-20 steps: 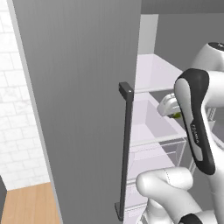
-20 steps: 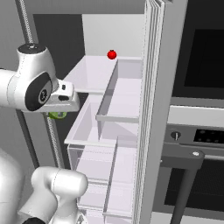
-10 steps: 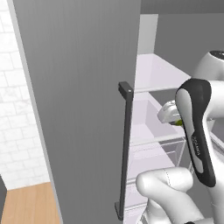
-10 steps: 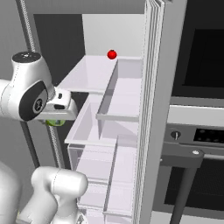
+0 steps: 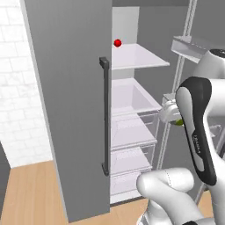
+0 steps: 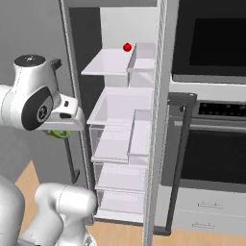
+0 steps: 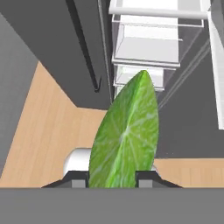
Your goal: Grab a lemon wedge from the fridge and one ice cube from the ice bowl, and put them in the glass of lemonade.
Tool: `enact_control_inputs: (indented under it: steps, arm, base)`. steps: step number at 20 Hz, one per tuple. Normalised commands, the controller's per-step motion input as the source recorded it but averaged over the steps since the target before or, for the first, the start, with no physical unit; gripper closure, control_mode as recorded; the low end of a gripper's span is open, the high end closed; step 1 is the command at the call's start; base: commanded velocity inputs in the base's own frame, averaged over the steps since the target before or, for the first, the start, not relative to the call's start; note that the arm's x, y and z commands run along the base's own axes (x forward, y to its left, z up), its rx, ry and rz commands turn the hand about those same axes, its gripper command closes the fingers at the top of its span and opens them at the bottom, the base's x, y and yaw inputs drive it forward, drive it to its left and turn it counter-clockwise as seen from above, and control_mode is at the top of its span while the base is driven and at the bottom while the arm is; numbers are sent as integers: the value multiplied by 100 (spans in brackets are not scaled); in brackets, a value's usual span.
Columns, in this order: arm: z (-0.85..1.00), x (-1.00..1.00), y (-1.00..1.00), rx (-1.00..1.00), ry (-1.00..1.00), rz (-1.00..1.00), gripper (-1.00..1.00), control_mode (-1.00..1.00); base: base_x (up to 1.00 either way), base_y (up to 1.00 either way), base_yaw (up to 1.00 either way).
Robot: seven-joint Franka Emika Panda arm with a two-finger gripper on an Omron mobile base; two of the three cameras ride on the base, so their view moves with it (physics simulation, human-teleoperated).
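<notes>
The tool (image 7: 113,180) pinches the lemon wedge (image 7: 124,135) between its tips — carried clear of the open fridge (image 6: 120,62), whose shelves lie beyond it, likely bound for the glass.

Matt grey fridge (image 5: 70,110), wooden floor (image 7: 39,131) (pale planks), glossy lemon wedge (image 7: 124,138)

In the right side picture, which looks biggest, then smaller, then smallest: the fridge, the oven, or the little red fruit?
1. The fridge, tallest, running top to bottom.
2. The oven, nearly as tall but cut off at the edge, so this is a close call.
3. The red fruit, a tiny dot far back on the top shelf.
</notes>
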Motion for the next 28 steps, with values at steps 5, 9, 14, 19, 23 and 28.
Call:
enact_control_inputs:
  steps: [5, 9, 14, 19, 23, 28]
  arm:
    - [0, 0, 0, 0, 0, 0, 100, 100]
    - [0, 0, 0, 0, 0, 0, 100, 100]
    - [0, 0, 0, 0, 0, 0, 100, 100]
    - [0, 0, 0, 0, 0, 0, 100, 100]
    - [0, 0, 0, 0, 0, 0, 100, 100]
    - [0, 0, 0, 0, 0, 0, 100, 100]
  base:
    - [-97, -12, -46]
    - [-73, -29, -64]
    - [-36, -75, -58]
    - [73, -91, -25]
    - [100, -28, -12]
    - [100, -13, -12]
